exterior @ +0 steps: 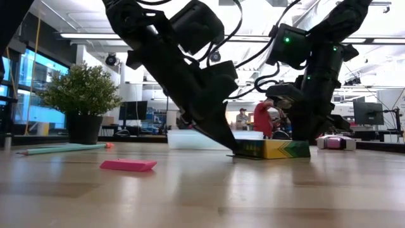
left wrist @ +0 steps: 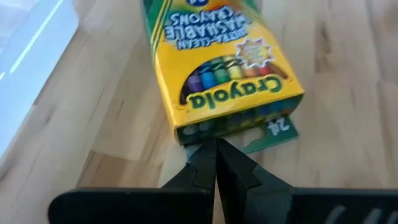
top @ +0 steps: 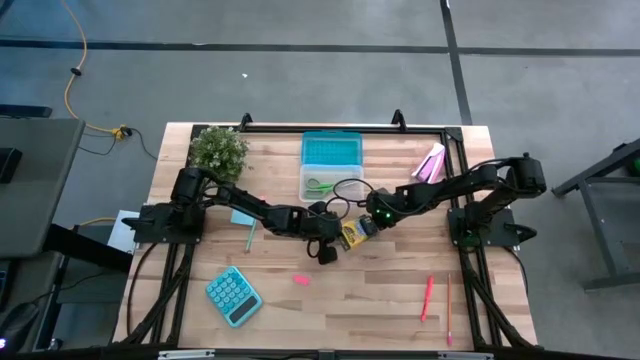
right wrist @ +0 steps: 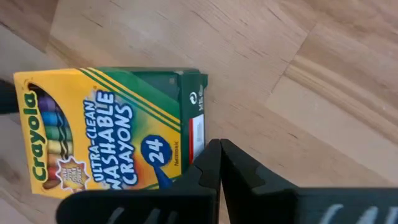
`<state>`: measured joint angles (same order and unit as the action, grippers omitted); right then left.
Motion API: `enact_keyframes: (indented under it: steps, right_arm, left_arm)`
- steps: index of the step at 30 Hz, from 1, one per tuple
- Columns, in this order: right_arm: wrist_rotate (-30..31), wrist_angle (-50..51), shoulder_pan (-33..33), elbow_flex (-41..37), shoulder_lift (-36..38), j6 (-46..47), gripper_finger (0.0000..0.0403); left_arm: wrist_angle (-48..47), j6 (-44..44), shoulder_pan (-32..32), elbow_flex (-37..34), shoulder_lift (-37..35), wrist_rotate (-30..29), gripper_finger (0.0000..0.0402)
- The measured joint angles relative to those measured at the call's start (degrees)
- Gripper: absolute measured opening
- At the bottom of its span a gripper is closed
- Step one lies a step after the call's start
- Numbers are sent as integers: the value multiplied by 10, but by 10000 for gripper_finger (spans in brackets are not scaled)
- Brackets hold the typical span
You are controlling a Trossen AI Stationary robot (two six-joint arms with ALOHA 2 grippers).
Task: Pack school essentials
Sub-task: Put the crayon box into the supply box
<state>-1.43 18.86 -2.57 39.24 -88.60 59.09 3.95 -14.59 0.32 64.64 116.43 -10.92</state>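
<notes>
The crayon box (top: pixel 353 234) lies flat near the middle of the desk (top: pixel 340 300), a light wood top of long planks with visible grain. It is a rectangular card carton, yellow on its face with green edges and diagonal green stripes; the print reads "Crayola", "ULTRA-CLEAN WASHABLE CRAYONS" and "24", and a cut-out window shows coloured crayon tips. Seen from above, its long axis runs aslant, between the two arms. The left end effector (left wrist: pixel 216 163) is clenched, its dark fingers pressed together with their tips at the box's end by the "Crayola" lettering, where a green flap sticks out on the wood. The right end effector (right wrist: pixel 219 163) is clenched too, fingers shut and empty, tips just beside the green side panel at the other end. Just behind the box stands an open clear plastic case (top: pixel 332 165) with a teal ribbed lid, and green-handled scissors (top: pixel 320 185) lie in its tray. A small flat pink eraser (top: pixel 301 280) lies on the near part of the desk, a pink-red pen (top: pixel 427 298) and a thin pencil (top: pixel 448 310) lie lengthwise towards the right side, and a teal pen (top: pixel 249 236) lies under the left arm beside a light-blue pad (top: pixel 240 217).
</notes>
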Motion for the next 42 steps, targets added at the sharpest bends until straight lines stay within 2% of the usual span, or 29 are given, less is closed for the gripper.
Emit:
enact_keyframes:
  steps: [4,15,23,35,42]
  right_arm:
    - [0,-4,0,0,0,0,0]
    - [-7,-13,0,0,-9,-7,0]
    - [-16,-12,-1,0,-9,-24,0]
    - [-25,8,-16,-2,16,-36,0]
    - [-31,11,-20,-1,17,-40,0]
  left_arm:
    - [1,-4,8,0,-1,18,0]
    - [48,-17,7,1,-1,17,0]
    - [42,5,5,38,-1,17,0]
    - [40,57,9,80,-2,-19,0]
    - [39,58,17,84,-2,-21,0]
